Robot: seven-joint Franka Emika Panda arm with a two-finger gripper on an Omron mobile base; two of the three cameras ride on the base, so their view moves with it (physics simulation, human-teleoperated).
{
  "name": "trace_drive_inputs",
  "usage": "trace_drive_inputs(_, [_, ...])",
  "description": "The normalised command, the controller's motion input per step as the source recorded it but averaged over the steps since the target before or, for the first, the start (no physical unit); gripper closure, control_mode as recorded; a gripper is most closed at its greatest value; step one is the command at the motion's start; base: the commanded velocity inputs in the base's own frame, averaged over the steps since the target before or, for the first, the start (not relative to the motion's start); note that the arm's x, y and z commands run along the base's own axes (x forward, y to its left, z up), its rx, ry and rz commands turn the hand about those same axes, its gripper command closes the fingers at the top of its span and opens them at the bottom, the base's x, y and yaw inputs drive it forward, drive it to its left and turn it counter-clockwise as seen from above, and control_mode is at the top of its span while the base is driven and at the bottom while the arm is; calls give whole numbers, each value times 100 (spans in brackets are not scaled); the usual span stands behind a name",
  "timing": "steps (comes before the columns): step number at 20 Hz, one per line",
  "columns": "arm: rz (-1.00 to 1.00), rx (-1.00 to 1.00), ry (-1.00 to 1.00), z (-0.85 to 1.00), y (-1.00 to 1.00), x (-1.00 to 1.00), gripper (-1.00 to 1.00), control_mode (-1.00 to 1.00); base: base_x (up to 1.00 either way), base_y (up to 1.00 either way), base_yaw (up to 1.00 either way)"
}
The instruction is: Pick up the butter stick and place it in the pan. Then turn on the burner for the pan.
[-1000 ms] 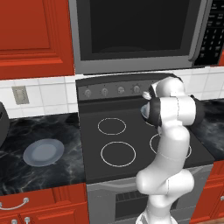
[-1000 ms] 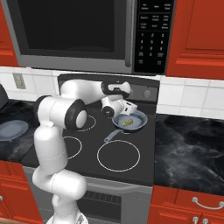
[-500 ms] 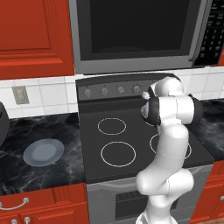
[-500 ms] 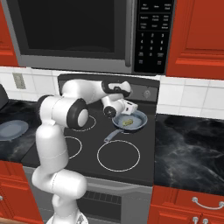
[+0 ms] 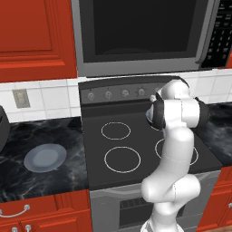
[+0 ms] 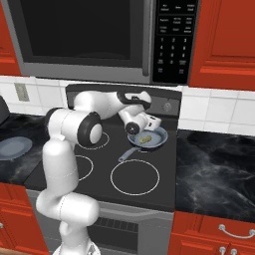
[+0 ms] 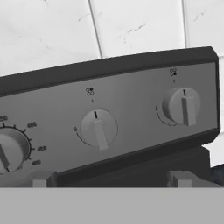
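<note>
Butter stick [image 6: 145,139] already in pan [image 6: 148,138]; open, empty gripper [image 7: 109,181] facing the control panel [image 7: 131,83], knob [image 7: 99,128] straight ahead between fingertips.

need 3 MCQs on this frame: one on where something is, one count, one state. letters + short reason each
1. Where is the butter stick?
A. in the pan
B. on the plate
C. on the right counter

2. How many burner rings show in the left base view?
A. two
B. four
C. six

3. How does the gripper stand?
A. shut on the butter stick
B. shut on a knob
C. open, holding nothing

Key: 1 A, the yellow bar lies inside the rim of the pan. 2 B, four white rings mark the stove top, two partly behind the arm. 3 C, the fingertips stand wide apart in front of the knob panel, with nothing between them.
</note>
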Motion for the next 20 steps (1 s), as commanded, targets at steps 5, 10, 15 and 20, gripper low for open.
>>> trace_drive_inputs(5, [2, 0, -1, 2, -7, 3, -100, -100, 0, 0, 0])
trace_drive_inputs(10, [2, 0, 0, 3, -1, 8, -100, -100, 0, 0, 0])
trace_drive_inputs(15, [1, 0, 0, 5, 0, 5, -100, -100, 0, 0, 0])
trace_drive_inputs(20, [0, 0, -1, 7, 0, 5, -100, -100, 0, 0, 0])
